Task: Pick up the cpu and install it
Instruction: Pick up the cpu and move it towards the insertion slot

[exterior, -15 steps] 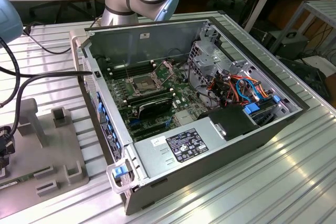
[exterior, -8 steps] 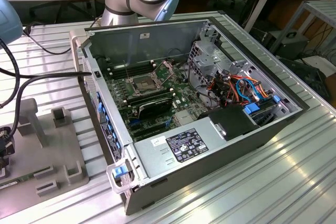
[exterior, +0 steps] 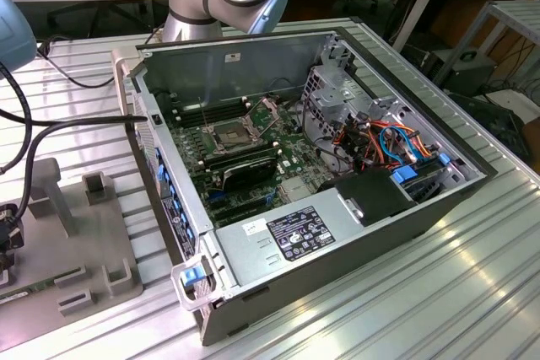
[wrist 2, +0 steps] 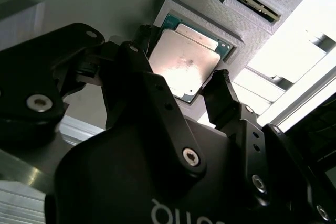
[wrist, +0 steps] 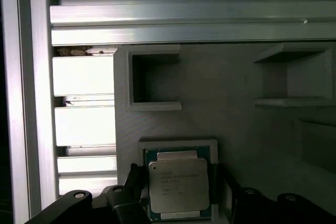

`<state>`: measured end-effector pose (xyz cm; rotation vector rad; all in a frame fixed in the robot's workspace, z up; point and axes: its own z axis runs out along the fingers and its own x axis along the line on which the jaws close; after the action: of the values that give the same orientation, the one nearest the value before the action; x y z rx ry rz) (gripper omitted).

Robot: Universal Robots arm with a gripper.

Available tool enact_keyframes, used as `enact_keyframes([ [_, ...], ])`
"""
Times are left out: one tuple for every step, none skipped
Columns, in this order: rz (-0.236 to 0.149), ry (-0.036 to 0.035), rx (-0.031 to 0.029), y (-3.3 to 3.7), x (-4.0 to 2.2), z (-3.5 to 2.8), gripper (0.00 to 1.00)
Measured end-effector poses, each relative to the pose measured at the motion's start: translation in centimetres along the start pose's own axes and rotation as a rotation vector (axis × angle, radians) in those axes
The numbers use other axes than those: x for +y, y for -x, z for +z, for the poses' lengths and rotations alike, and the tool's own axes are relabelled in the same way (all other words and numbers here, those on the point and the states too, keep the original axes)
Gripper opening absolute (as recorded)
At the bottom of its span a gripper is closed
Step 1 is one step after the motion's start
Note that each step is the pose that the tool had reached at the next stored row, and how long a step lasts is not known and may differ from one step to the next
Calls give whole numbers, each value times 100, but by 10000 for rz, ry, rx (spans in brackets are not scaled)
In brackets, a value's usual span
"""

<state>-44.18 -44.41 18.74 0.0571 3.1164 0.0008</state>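
My hand [wrist: 177,178] is at the cpu [wrist: 178,184], lower centre, in its grey holder [wrist: 236,82]; grip state I cannot tell. Socket [exterior: 229,134] appears empty: installation outstanding.

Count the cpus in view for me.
1. The cpu lies in a square recess of the grey holder, close by the tool, in both wrist views. More may be hidden inside the computer case.
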Motion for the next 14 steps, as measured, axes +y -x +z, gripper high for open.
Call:
enact_keyframes([
  [0,-1,0,0,0,0,68],
  [0,0,0,0,0,0,68],
  [0,0,0,0,1,1,68],
  [0,0,0,0,1,1,68],
  [0,2,-3,0,1,-2,68],
  [0,2,-2,0,1,-10,68],
  [0,0,-1,0,1,-23,68],
  [0,1,-1,1,1,-28,68],
  [0,1,-2,1,1,-29,68],
  [0,1,-1,0,1,-30,68],
  [0,0,0,1,1,-31,68],
  [0,0,0,1,1,-31,68],
  [0,0,0,1,1,-31,68],
  [0,0,-1,1,1,-31,68],
])
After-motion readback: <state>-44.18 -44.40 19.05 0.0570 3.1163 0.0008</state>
